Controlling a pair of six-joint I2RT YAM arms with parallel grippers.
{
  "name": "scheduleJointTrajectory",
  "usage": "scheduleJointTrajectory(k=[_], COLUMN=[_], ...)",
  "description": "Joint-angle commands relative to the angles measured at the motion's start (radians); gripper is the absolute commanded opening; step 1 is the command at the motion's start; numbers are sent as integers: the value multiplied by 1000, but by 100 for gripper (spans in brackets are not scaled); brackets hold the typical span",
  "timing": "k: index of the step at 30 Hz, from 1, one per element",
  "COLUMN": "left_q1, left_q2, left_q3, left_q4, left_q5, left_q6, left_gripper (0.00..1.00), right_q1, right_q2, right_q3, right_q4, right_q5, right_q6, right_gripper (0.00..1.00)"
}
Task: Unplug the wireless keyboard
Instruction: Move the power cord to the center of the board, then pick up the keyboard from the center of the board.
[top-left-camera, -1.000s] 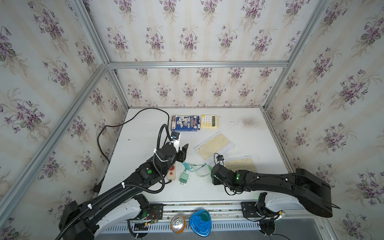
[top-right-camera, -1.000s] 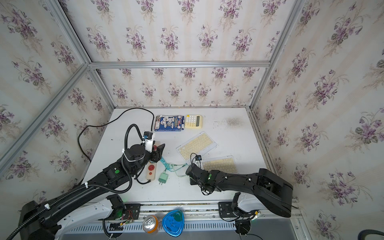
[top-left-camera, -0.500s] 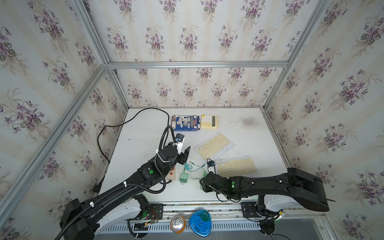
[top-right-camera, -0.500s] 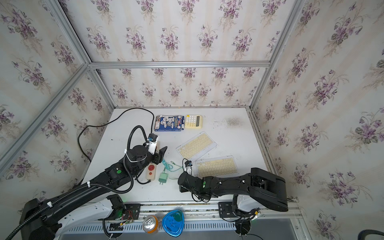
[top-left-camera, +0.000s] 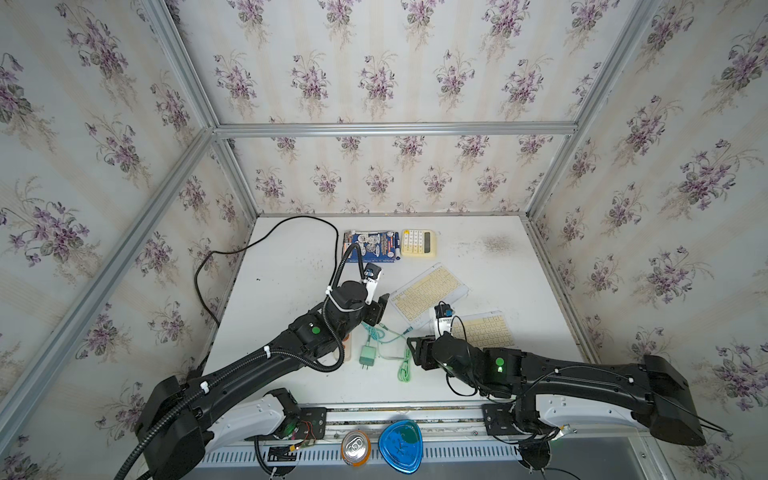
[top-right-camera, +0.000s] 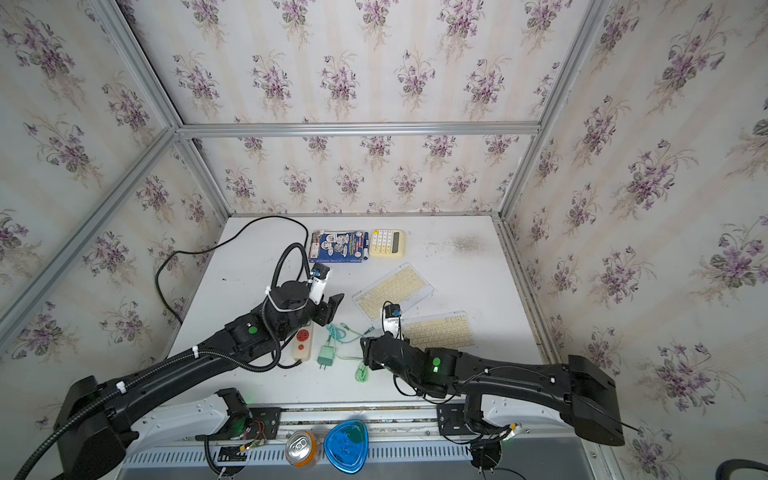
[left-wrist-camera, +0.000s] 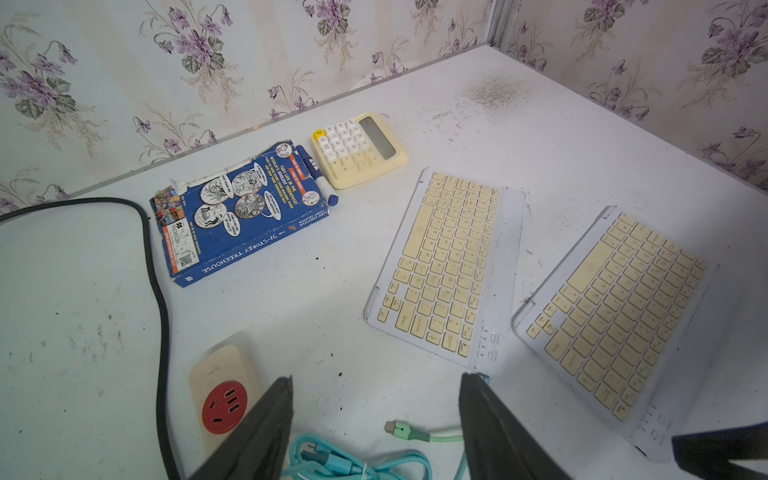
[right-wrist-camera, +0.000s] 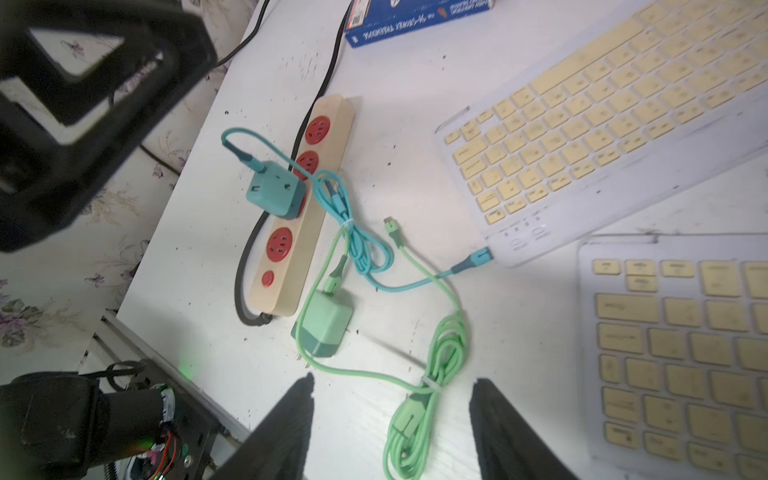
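The white table carried everything. Two cream-keyed keyboards lay on it side by side. The farther keyboard, the one wired up, sat near the middle of the table, and the nearer keyboard lay just beside it with no lead in it. The power strip lay on the left arm's side. The left tool hung above the strip's far end, jaws spread wide with nothing between them. The right tool hovered low over the coiled green cable, its jaws likewise parted and empty. The teal charger stood plugged into the strip, while the green charger lay loose on the table. The teal cable ran from the teal charger to the farther keyboard, where its connector sat in the corner port. The step in hand looked like the approach, with nothing gripped yet. The next move probably called for one tool to close on that small connector and pull it straight out along the port, the other steadying the light keyboard so it would not slide
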Motion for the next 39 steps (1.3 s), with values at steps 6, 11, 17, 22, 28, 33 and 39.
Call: scheduleJointTrajectory(k=[6, 11, 17, 22, 28, 33, 39], left_q1=[32, 57, 49, 2, -13, -33, -49], left_q2=[74, 107, 165, 191, 272, 293, 350], left_q3=[28, 12, -21, -43, 10, 34, 60], left_q4=[-61, -87, -127, -131, -160, -203, -221], left_q5=[125, 221, 281, 250, 278, 254, 262], left_q6=[-60, -129, -117, -92, -77, -52, -34], left_gripper=[65, 64, 56, 56, 56, 56, 56], right_q1=[-201, -333, -511, -632, -739, -745, -747], right_q2=[-145, -279, -369, -378, -371, -394, -431], right_q3=[-60, -48, -102, -184, -264, -273, -297], right_q4=[-24, -139, -124, 7, 132, 127, 118], right_q5=[1, 54, 85, 172, 175, 186, 156], right_q6=[-132, -206, -338, -483, -563, -553, -535], right_gripper=[69, 75, 90, 98, 99, 99, 99])
